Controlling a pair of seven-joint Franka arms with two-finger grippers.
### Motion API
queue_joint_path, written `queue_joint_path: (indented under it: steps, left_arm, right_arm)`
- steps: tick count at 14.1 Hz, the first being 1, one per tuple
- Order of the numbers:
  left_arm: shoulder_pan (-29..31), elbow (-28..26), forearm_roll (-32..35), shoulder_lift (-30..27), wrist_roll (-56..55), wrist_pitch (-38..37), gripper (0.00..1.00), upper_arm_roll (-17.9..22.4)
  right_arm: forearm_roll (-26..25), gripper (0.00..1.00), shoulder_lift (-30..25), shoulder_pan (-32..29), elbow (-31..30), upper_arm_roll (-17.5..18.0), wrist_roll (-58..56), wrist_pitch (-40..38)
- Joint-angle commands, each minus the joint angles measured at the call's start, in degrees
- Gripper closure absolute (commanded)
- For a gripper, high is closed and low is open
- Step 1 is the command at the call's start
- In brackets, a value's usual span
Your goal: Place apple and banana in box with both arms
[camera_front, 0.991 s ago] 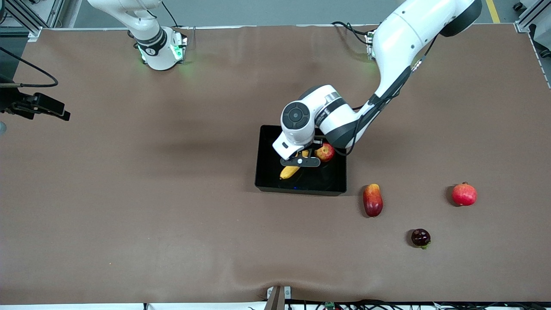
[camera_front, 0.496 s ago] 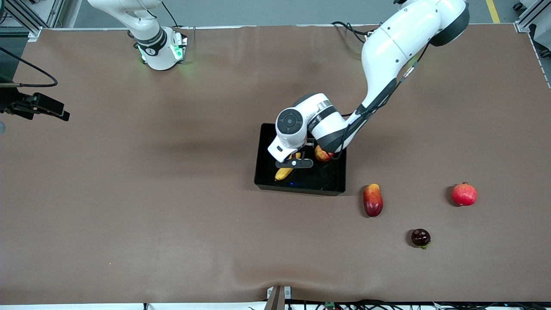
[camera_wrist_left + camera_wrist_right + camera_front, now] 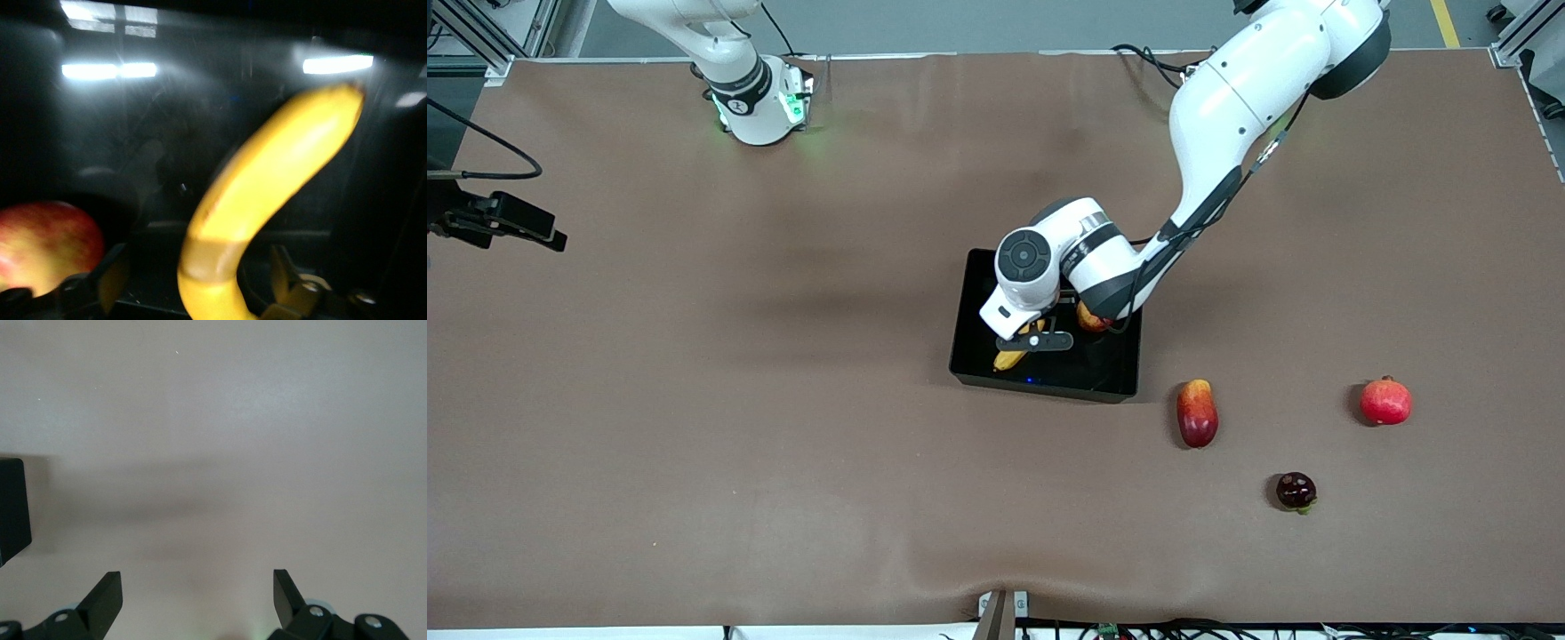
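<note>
The black box (image 3: 1104,369) sits mid-table. The banana (image 3: 1009,358) lies in it, at the side toward the right arm's end. The apple (image 3: 1092,318) also lies in it, partly hidden under the left arm's wrist. My left gripper (image 3: 1034,340) is down inside the box and open. In the left wrist view its fingers (image 3: 113,280) stand apart on either side of the banana (image 3: 280,173), with the apple (image 3: 47,243) beside it. My right gripper (image 3: 198,593) is open and empty over bare table, and the arm waits at its end of the table (image 3: 551,238).
A red-yellow mango (image 3: 1197,412) lies beside the box toward the left arm's end. Farther that way are a red round fruit (image 3: 1385,401) and a dark purple fruit (image 3: 1296,491). A black corner (image 3: 12,510) shows at the edge of the right wrist view.
My left gripper has moved slightly toward the right arm's end inside the box, and the banana went with it. The box has shifted a little. The right arm has hardly moved.
</note>
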Motion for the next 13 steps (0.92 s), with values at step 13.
queue_joint_path:
  steps: [13]
  left_arm:
    - [22.34, -0.26, -9.37, -35.50, 14.07, -24.46, 0.00, -0.53]
  right_arm:
    - [0.02, 0.00, -0.29, -0.21, 1.21, 0.98, -0.15, -0.46]
